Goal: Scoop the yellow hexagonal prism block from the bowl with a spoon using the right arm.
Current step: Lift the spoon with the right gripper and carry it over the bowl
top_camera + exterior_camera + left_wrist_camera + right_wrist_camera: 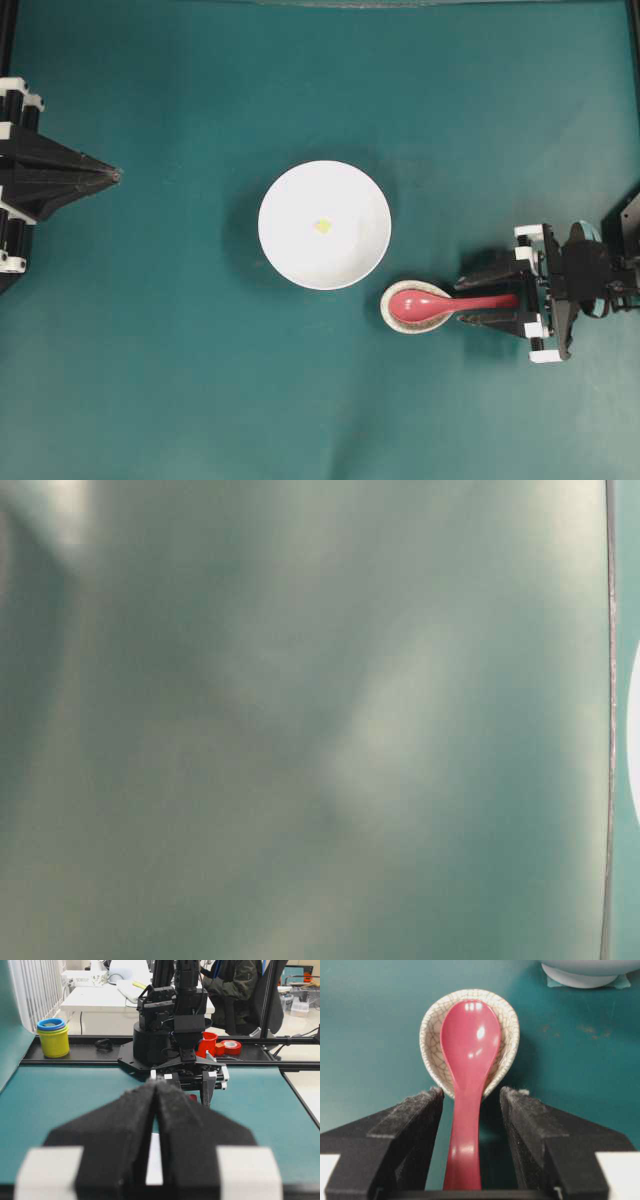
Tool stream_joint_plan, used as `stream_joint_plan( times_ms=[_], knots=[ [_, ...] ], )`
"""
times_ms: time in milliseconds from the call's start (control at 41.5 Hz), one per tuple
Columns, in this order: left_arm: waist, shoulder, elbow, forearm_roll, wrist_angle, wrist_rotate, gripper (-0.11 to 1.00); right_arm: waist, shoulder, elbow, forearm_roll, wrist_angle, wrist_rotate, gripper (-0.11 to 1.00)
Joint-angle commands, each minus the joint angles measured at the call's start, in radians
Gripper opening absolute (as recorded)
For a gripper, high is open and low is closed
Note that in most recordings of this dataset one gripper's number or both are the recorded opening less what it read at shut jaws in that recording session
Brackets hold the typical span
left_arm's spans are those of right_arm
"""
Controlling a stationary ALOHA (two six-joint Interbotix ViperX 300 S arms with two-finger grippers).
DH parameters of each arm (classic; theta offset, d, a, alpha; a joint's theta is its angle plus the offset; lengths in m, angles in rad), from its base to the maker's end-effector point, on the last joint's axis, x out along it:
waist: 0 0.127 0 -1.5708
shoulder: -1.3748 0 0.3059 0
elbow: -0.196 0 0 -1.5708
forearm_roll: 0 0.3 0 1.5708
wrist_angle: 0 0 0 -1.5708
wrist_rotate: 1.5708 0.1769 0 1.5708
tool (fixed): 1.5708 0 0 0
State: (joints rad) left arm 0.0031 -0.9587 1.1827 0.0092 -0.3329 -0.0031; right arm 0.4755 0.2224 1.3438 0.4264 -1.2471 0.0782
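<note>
Teal matting covered the tabletop [180, 380], and your table-level camera gave you nothing but a blurred green wash with a white sliver cut off at its right edge. Overhead, the bowl [324, 225] sat near the middle of the tabletop with the yellow hexagonal prism block [322, 226] lying in its centre, too small for you to make out its facets. Toward the right edge, the spoon [469, 1060] lay with its scoop in the spoon rest [510, 1027], just beside the bowl. Your right gripper [470, 1105] stood spread wide, one finger on each side of the handle, gaps showing on both sides. Your left gripper [155, 1091], at the left edge, had its fingers pressed together on nothing, and it hid part of the bowl from that wrist camera.
</note>
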Motion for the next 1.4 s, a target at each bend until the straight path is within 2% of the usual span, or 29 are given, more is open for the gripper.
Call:
stream_joint_plan(
  times_ms=[0, 193, 506, 626, 795, 1132, 1301, 1373],
  knots=[
    [0.002, 0.009, -0.025, 0.003, -0.003, 0.002, 0.0, 0.006, -0.011, -0.002, 0.0, -0.005, -0.006, 0.56],
    [0.002, 0.009, -0.025, 0.003, -0.003, 0.002, 0.0, 0.012, -0.011, -0.002, 0.0, 0.008, -0.046, 0.56],
    [0.002, 0.009, -0.025, 0.003, -0.003, 0.002, 0.0, 0.012, -0.011, -0.002, -0.002, 0.015, -0.072, 0.55],
    [0.002, 0.009, -0.025, 0.003, -0.003, 0.002, 0.0, 0.012, -0.011, -0.003, -0.002, 0.014, -0.087, 0.47],
    [0.002, 0.009, -0.025, 0.003, -0.002, 0.003, 0.0, 0.012, -0.012, -0.005, 0.002, 0.012, -0.091, 0.24],
    [0.002, 0.009, -0.025, 0.003, -0.002, 0.006, 0.0, 0.012, -0.104, 0.0, 0.002, 0.021, -0.089, 0.24],
    [0.002, 0.009, -0.025, 0.003, 0.0, 0.006, 0.0, 0.005, -0.201, 0.002, 0.0, 0.081, -0.095, 0.24],
    [0.002, 0.009, -0.025, 0.003, 0.002, 0.005, 0.0, -0.009, -0.258, -0.002, 0.002, 0.141, -0.1, 0.24]
  ],
)
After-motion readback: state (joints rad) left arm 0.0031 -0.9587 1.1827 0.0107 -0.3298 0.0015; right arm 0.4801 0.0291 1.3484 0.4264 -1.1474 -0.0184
